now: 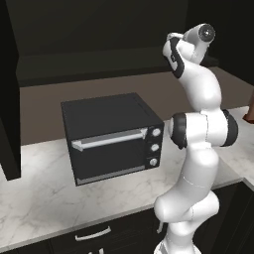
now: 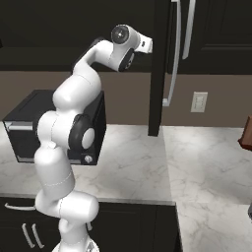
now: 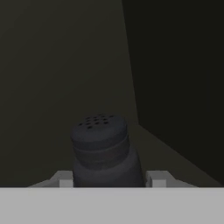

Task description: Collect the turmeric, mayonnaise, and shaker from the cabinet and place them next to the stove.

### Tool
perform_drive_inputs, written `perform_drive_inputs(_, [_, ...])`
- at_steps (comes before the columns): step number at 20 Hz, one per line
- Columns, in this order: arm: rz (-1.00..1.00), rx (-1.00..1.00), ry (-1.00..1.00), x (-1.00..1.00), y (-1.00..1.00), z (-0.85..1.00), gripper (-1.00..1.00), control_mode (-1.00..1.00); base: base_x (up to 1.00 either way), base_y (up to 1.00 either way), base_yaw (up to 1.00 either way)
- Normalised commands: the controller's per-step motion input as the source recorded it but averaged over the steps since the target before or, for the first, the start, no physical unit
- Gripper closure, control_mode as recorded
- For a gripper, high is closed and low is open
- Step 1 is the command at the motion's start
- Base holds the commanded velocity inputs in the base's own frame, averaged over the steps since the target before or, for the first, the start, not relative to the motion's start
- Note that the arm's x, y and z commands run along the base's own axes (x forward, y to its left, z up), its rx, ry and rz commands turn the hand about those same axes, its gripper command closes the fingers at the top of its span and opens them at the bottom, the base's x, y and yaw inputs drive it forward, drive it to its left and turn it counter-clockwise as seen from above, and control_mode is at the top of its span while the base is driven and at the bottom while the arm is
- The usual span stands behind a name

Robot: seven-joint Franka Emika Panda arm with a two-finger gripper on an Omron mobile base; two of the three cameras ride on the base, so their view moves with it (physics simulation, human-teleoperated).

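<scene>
The shaker (image 3: 101,148), a small dark grey bottle with a perforated top, stands upright on the dark shelf of the cabinet (image 3: 175,87), close to its back corner. My gripper (image 3: 111,179) is shut on the shaker, one finger pressing on each side of its body. In the right base view my hand (image 2: 140,45) reaches in behind the edge of the open cabinet door (image 2: 158,64). The turmeric, the mayonnaise and the stove are out of view.
A black toaster oven (image 1: 111,136) sits on the white marble counter (image 1: 44,198) below and left of the arm. The door's long curved silver handle (image 2: 173,59) hangs beside my hand. A wall outlet (image 2: 199,102) and a reddish object (image 2: 247,133) are to the right.
</scene>
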Motion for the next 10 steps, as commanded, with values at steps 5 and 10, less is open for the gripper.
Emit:
perform_drive_inputs(5, [0.00,0.00,0.00,0.00,0.00,-0.02,1.00,-1.00,0.00,0.00,0.00])
perform_drive_inputs(10, [0.00,0.00,0.00,-0.03,0.00,-0.02,1.00,-1.00,0.00,0.00,0.00])
